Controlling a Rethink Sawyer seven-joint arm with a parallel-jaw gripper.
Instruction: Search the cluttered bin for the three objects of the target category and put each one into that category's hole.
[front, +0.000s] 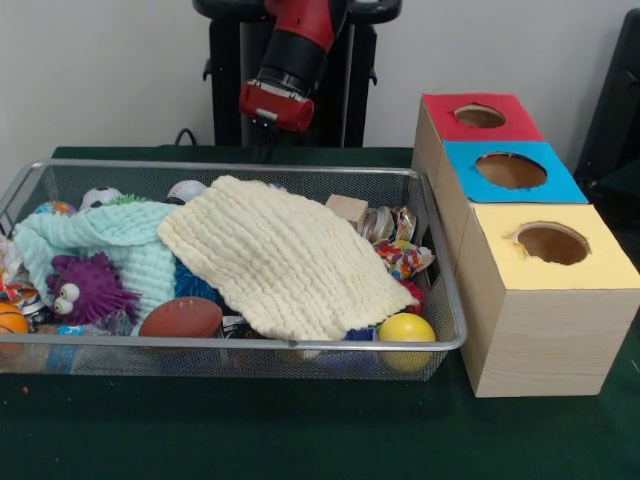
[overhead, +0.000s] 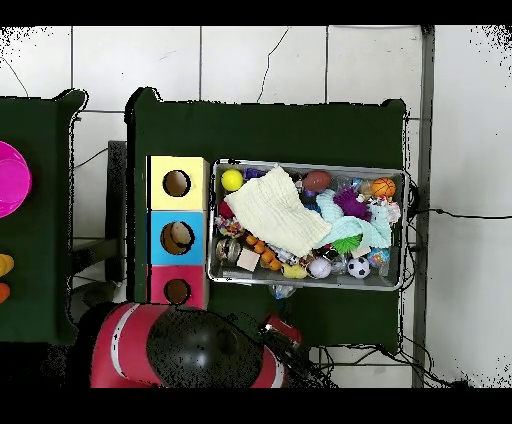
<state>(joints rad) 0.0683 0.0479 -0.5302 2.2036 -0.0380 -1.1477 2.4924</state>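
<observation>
On green table: silver wire-mesh bin (front: 440, 255) heaped with toys, cream cloth (front: 285, 255) on top; jaws' state indiscernible

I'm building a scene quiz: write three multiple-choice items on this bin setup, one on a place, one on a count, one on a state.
1. Where is the yellow ball?
A. in the bin's front corner nearest the boxes
B. inside the red box
C. on the tablecloth

2. How many holed boxes stand beside the bin?
A. two
B. three
C. four

3. What covers the bin's middle?
A. a lid
B. nothing
C. a cream cloth

Answers: 1 A, it lies against the front rim; 2 B, red, blue, yellow; 3 C, spread over toys.
</observation>
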